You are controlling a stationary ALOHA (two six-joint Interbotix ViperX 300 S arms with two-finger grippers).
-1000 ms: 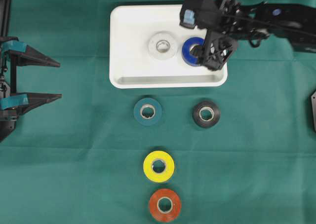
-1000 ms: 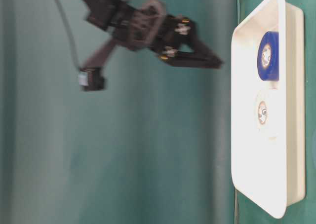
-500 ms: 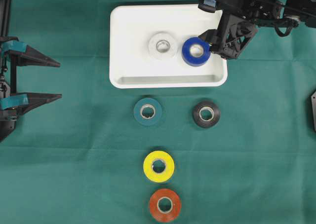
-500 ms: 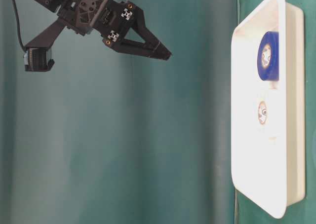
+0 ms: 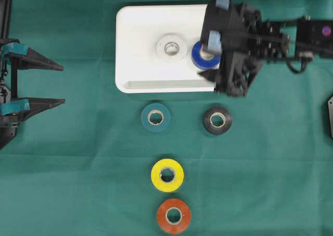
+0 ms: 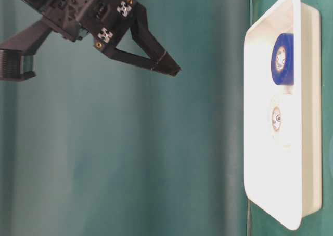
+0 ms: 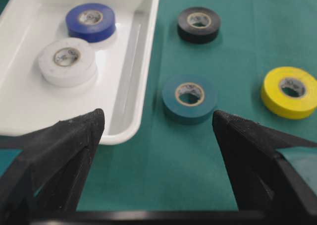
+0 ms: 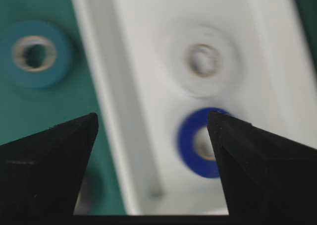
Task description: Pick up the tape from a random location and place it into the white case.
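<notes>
We see two arms built of matte black parts. The right pincer (image 6: 112,36) has long wedge-shaped black fingers (image 8: 47,170), small brass-coloured screws and white marks on its housing, and pale blue patches near its base. Thin black cables run along its arm. The left pincer (image 5: 31,82) carries teal pads (image 5: 15,49) behind its black, grainy fingers (image 7: 64,150).

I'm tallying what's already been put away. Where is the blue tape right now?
In the overhead view the blue tape lies inside the white case, toward its right end beside the white tape, partly hidden under the open right gripper.
</notes>
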